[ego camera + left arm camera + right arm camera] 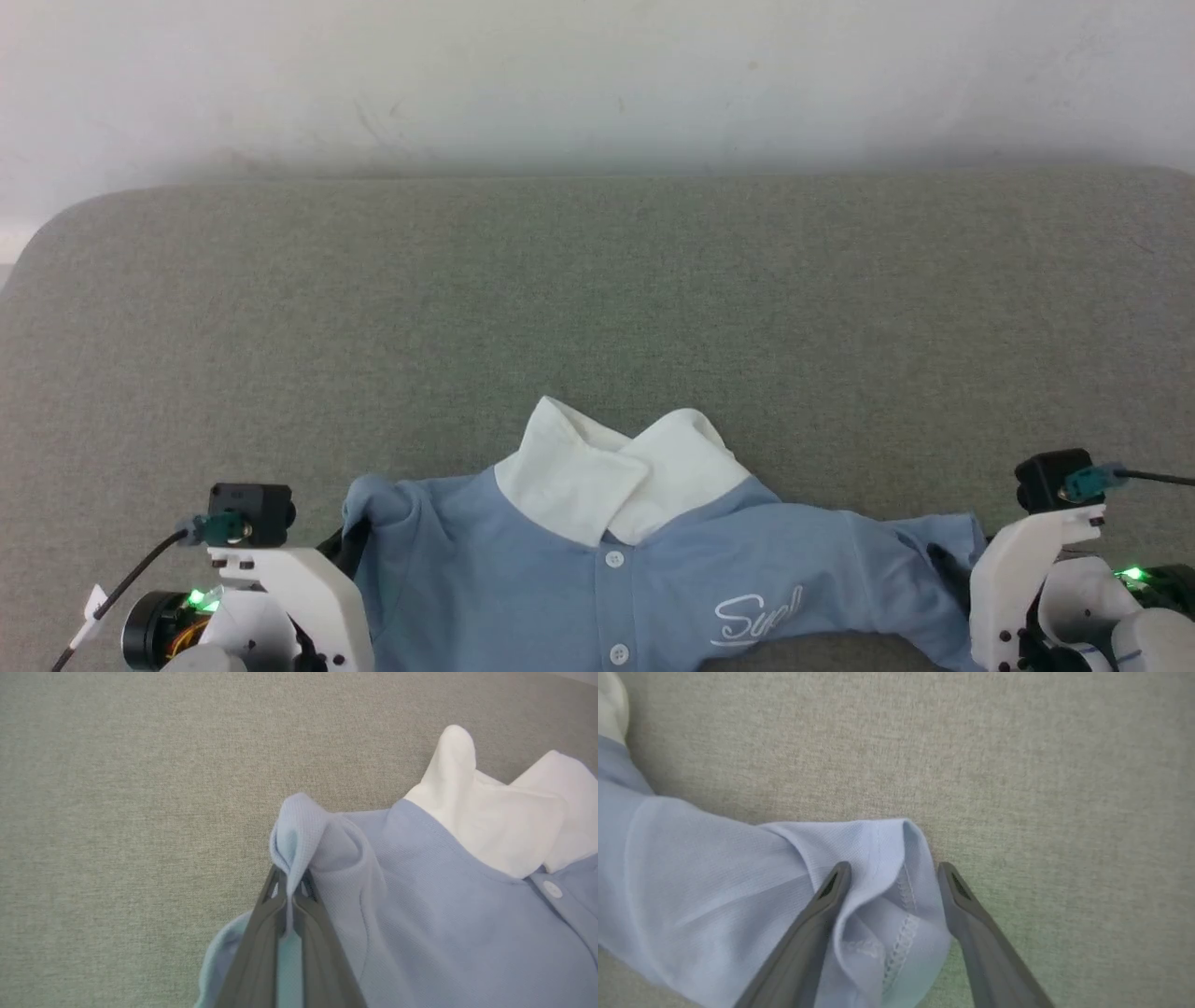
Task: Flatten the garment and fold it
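The garment (pixel 523 579), a light blue polo shirt with a white collar (pixel 607 476), lies front up at the near edge of the grey padded surface, buttons and white chest logo (pixel 756 618) showing. My left gripper (pixel 290 884) is shut on a bunched fold of the shirt's left shoulder and sleeve, which puffs up above the fingertips. My right gripper (pixel 894 870) stands open, its two fingers straddling the stitched hem of the other sleeve (pixel 896 891), which lies crumpled between them. In the head view both wrists sit at the shirt's two ends, left (pixel 271 579) and right (pixel 1018 569).
The grey fabric surface (pixel 597 308) stretches wide and bare beyond the collar up to a pale wall (pixel 597 75). Its rounded far left corner (pixel 56 233) shows. Cables run from both wrist cameras.
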{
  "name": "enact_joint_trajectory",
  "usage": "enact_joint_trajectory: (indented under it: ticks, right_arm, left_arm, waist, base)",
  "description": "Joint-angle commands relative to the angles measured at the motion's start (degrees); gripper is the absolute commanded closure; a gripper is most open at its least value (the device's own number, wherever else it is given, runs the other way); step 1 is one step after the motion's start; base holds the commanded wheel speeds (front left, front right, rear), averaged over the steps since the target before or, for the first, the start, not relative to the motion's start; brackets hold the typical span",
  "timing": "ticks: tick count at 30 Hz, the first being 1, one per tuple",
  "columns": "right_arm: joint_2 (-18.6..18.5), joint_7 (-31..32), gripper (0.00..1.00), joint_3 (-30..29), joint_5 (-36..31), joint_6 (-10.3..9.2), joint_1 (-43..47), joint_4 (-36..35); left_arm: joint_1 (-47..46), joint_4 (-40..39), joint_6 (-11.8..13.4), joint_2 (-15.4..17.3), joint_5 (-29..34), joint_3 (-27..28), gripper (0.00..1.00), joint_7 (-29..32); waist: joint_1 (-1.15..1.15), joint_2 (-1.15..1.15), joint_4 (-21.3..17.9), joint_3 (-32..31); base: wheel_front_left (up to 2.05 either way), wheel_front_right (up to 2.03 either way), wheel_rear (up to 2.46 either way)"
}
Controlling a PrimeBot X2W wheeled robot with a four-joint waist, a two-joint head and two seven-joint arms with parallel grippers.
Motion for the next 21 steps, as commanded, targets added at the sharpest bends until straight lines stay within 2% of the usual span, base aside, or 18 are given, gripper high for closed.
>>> enact_joint_trajectory:
  ticks: [1,5,6,7,8,9,13,17,21]
  right_arm:
    - [-0.6,1.4,0.0,1.0,1.0,0.3,-1.4,1.9]
    - [-1.4,7.8,0.0,4.6,4.8,0.3,-2.8,8.2]
    - [-1.5,10.3,0.17,5.6,6.1,0.3,-3.0,9.7]
    - [-1.7,12.1,0.53,6.2,7.4,0.3,-3.2,10.8]
    - [-1.8,13.6,0.85,6.7,8.5,0.3,-3.5,11.7]
    - [-2.2,15.0,1.0,7.4,9.3,0.3,-3.9,12.3]
    - [-3.7,15.9,1.0,9.0,11.3,0.3,-6.1,10.6]
    - [-6.7,10.7,1.0,7.6,10.6,0.3,-9.4,4.7]
    - [-9.0,7.5,1.0,4.4,9.1,0.3,-13.1,-0.6]
  left_arm:
    - [0.4,-0.5,0.4,0.2,0.5,0.3,1.0,-0.4]
    - [0.5,-1.3,0.6,0.3,0.2,0.6,1.0,-0.5]
    - [0.5,-1.4,0.6,0.3,0.1,0.6,1.0,-0.5]
    - [0.5,-1.4,0.6,0.3,0.0,0.7,1.0,-0.5]
    - [0.4,-1.5,0.5,0.4,-0.1,0.7,1.0,-0.4]
    - [0.3,-1.5,0.3,0.4,-0.3,0.7,1.0,-0.2]
    - [-0.8,-1.6,-0.3,1.0,-0.4,1.2,1.0,-0.4]
    - [-4.3,-1.9,-0.5,2.5,1.1,2.9,1.0,-2.0]
    - [-10.6,0.3,-2.0,3.4,1.7,4.1,1.0,-1.9]
  waist:
    - [-0.01,0.0,0.3,0.7]
    - [-0.01,0.0,0.5,1.1]
    - [-0.01,0.0,0.6,1.1]
    - [-0.01,0.0,0.7,1.2]
    - [-0.01,0.0,0.7,1.2]
    - [-0.01,0.0,0.8,1.2]
    - [-0.01,0.0,0.6,0.2]
    - [-0.01,0.0,0.6,-1.6]
    - [-0.01,0.0,0.7,-2.9]
  base:
    - [0.0,0.0,0.0]
    - [0.0,0.0,0.0]
    - [0.0,0.0,0.0]
    - [0.0,0.0,0.0]
    - [0.0,0.0,0.0]
    - [0.0,0.0,0.0]
    - [0.0,0.0,0.0]
    - [0.0,0.0,0.0]
    - [0.0,0.0,0.0]
